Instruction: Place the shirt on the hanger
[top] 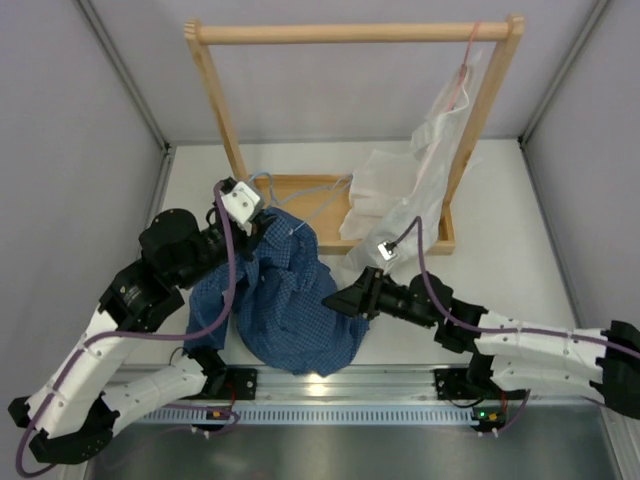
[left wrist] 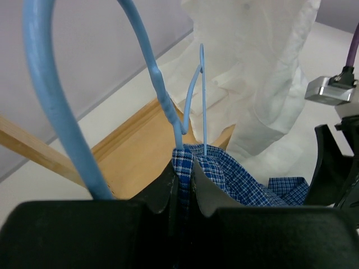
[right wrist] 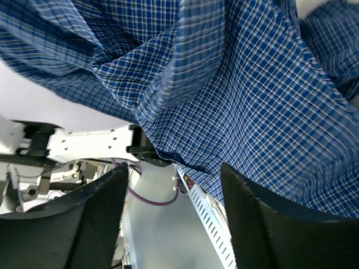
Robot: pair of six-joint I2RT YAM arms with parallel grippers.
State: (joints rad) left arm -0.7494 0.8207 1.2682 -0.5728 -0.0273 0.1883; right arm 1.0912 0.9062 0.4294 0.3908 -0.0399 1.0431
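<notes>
The dark blue checked shirt (top: 290, 300) hangs bunched from my left gripper (top: 262, 222) down to the table's front edge. The left gripper (left wrist: 182, 171) is shut on a fold of the shirt (left wrist: 241, 179) at its collar. The light blue wire hanger (left wrist: 162, 95) rises out of that fold, with its hook curving up and to the left; in the top view the hanger (top: 300, 192) pokes out over the wooden base. My right gripper (top: 340, 300) is open and empty at the shirt's right side. In the right wrist view its open gripper (right wrist: 174, 190) sits just below the cloth (right wrist: 224, 84).
A wooden garment rack (top: 350, 33) stands at the back on a wooden base (top: 320, 205). A white shirt (top: 410, 180) hangs on a thin pink hanger (top: 462, 70) from the rack's right end and drapes onto the base. Grey walls close in on both sides.
</notes>
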